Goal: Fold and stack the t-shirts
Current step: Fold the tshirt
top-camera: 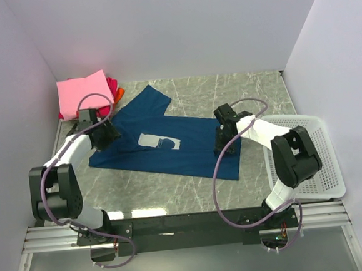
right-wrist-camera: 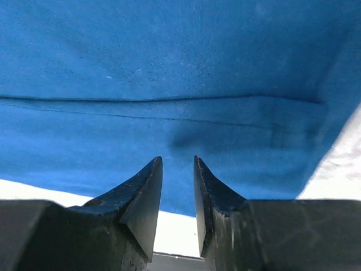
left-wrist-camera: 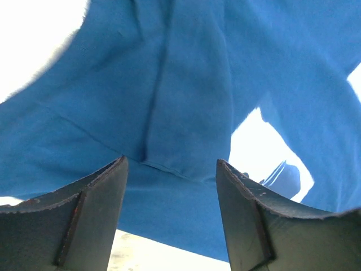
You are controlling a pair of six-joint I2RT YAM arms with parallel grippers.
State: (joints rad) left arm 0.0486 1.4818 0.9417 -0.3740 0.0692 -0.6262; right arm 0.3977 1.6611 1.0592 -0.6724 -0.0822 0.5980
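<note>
Cloth lies ready: the dark blue shirt (top-camera: 169, 150) is partly folded, print up, in the middle of the surface (top-camera: 246, 89), probably so we can reach both ends. Our left tool (left-wrist-camera: 170, 162) sits at its left edge, jaws wide and empty. Our right tool (right-wrist-camera: 177, 158), near its right edge, is barely parted and holds nothing. The folded pink shirt (top-camera: 83, 93) sits in the far-left corner, where we judge the stack goes.

Beyond the left gripper (top-camera: 112, 136), the pink shirt (top-camera: 84, 96) hides most of the red shirt (top-camera: 111, 86) and the orange shirt (top-camera: 120, 92).
</note>
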